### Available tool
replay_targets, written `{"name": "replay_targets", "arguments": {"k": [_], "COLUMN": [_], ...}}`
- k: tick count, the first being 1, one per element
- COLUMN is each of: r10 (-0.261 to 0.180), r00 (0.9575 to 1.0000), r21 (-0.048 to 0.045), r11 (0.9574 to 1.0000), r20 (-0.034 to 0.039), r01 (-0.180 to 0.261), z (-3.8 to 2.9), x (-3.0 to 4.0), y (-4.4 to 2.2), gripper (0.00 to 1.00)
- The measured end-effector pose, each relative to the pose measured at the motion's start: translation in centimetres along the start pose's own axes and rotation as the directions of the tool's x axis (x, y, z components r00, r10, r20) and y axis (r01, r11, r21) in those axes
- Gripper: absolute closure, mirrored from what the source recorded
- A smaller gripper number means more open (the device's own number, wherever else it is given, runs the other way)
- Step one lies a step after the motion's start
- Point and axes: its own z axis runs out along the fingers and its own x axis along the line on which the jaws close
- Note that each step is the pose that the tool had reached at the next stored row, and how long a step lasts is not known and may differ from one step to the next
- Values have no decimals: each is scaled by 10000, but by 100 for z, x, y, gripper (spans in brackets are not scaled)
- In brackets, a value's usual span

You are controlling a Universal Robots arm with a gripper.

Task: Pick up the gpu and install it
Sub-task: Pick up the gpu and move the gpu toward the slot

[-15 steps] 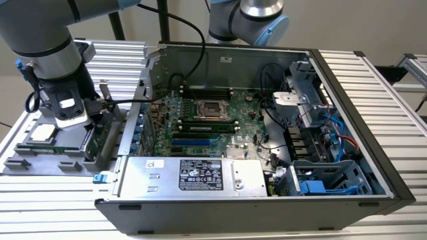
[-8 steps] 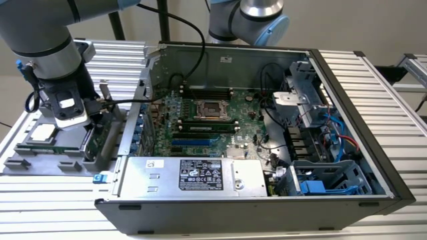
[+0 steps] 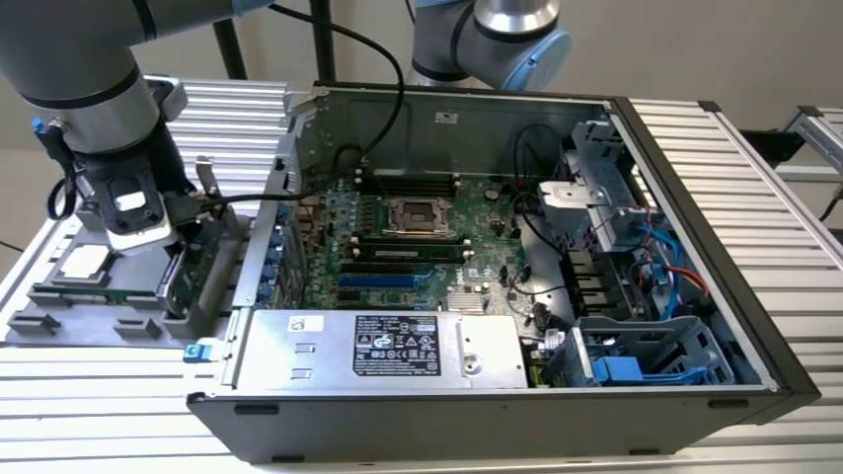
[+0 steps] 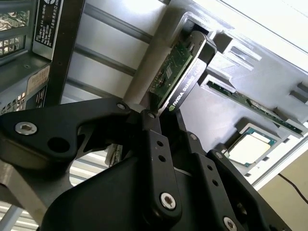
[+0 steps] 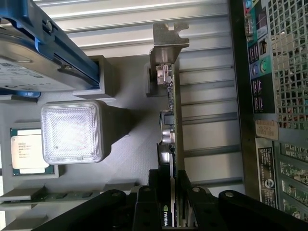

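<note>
Firmly within claw (image 5: 169,193) (edge-on): gpu (image 5: 169,129)

Matte black metal gripper (image 5: 173,192); green gpu card (image 5: 169,130) with silver end bracket and black cooler block; plain grey moulded plastic tray (image 5: 130,144); silver hard drive (image 5: 24,67) with blue rails; ribbed silver aluminium table (image 5: 207,101); green motherboard (image 3: 488,257) in dark grey steel case (image 3: 461,425).

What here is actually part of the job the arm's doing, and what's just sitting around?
In the job: gpu, gripper clamped on it, open computer case.
Lying about: silver hard drive, processor chip, memory stick.
</note>
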Motion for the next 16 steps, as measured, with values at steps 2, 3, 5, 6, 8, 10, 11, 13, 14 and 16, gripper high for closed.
{"name": "replay_targets", "arguments": {"k": [2, 3, 5, 6, 8, 10, 11, 13, 14, 16], "r10": [-1, 0, 0, 0, 0, -1, 0, -1, -1, -1], "r00": [10000, 10000, 10000, 10000, 10000, 10000, 10000, 10000, 10000, 10000], "r21": [0, 0, -1, 0, -1, 0, -1, 0, 0, -1], "r11": [10000, 10000, 10000, 10000, 10000, 10000, 10000, 10000, 10000, 10000], "r20": [0, 1, 1, 1, 1, 1, 1, 0, 0, 1], "r01": [1, 0, 0, 0, 0, 1, 0, 1, 1, 1], "z": [-13, -18, -29, -35, -44, -53, -56, -63, -67, -72], "x": [0, 0, 0, 0, 0, 0, 0, 0, 0, 1], "y": [1, 1, 2, 2, 2, 3, 3, 3, 3, 3], "gripper": [100, 100, 100, 100, 100, 100, 100, 100, 100, 100]}}
